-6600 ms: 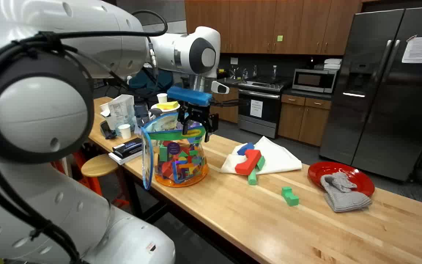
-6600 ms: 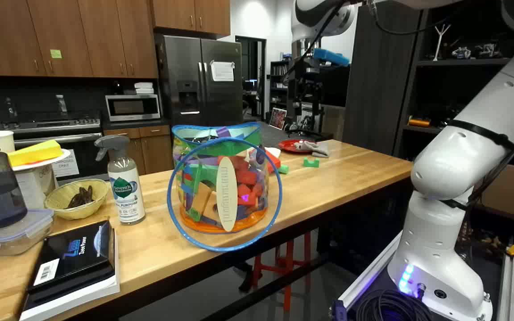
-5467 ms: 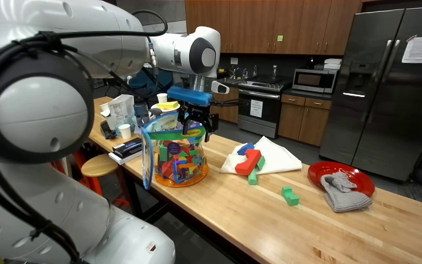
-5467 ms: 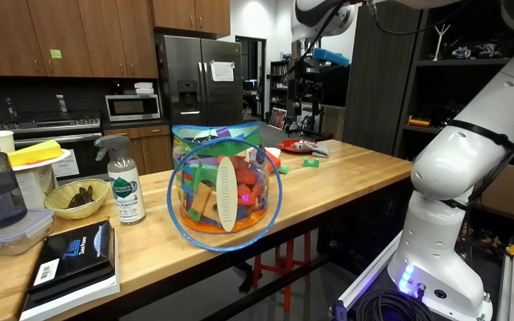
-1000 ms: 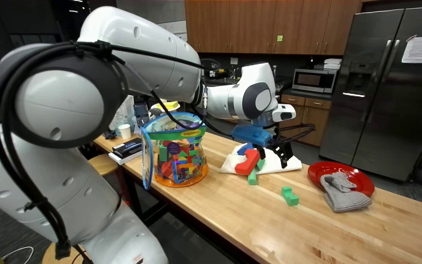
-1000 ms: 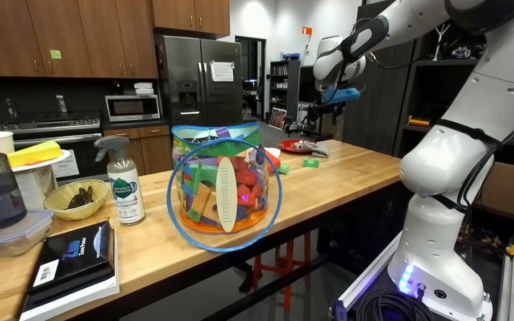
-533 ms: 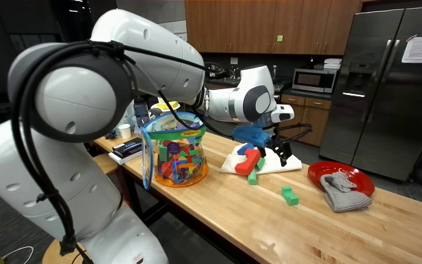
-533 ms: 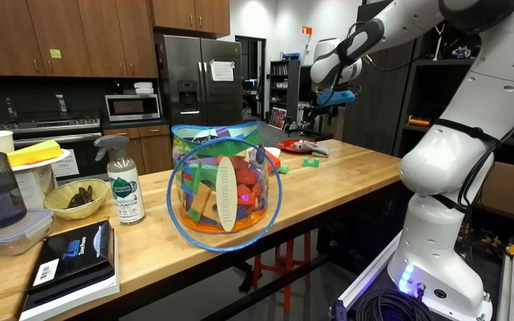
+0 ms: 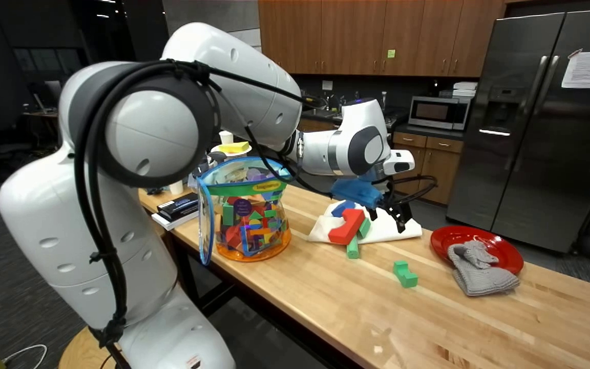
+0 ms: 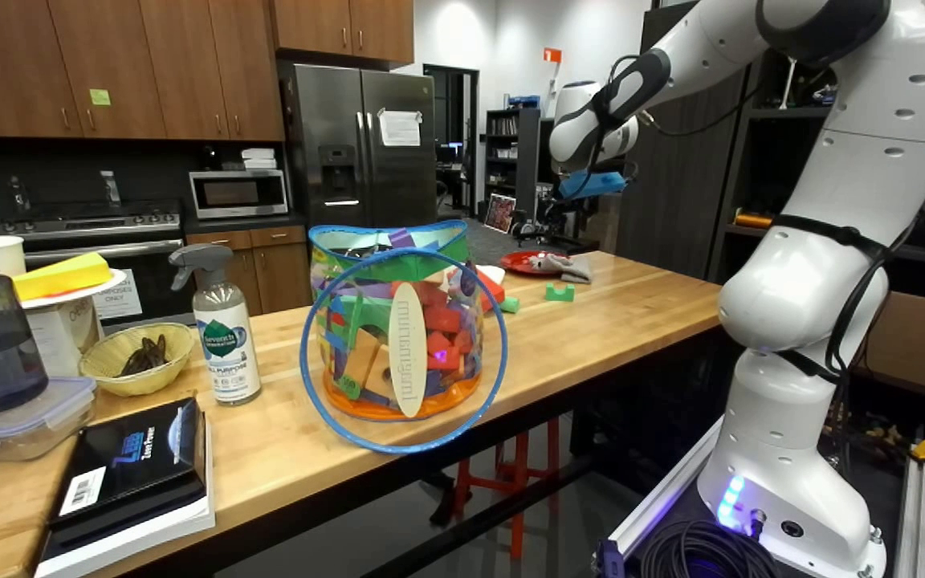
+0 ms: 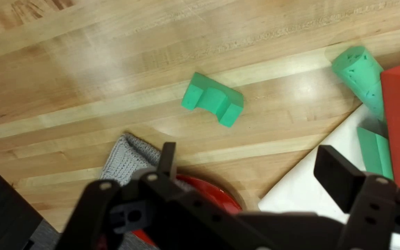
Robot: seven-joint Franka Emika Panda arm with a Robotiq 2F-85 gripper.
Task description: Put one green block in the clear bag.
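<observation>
Jaws apart with nothing between, my hand (image 9: 387, 221) hangs over the surface (image 9: 325, 292), the green arch block (image 11: 211, 98) lying below it, toward the long edge on my side.

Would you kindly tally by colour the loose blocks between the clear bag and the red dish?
Green: 3 (notched block, cylinder, partly hidden block)
Red: 1 (red block)
Blue: 1 (blue block)
Total: 5

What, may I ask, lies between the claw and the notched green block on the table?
In the wrist view, just a bare stretch of wooden tabletop shows between the open claw and the notched green block.
</observation>
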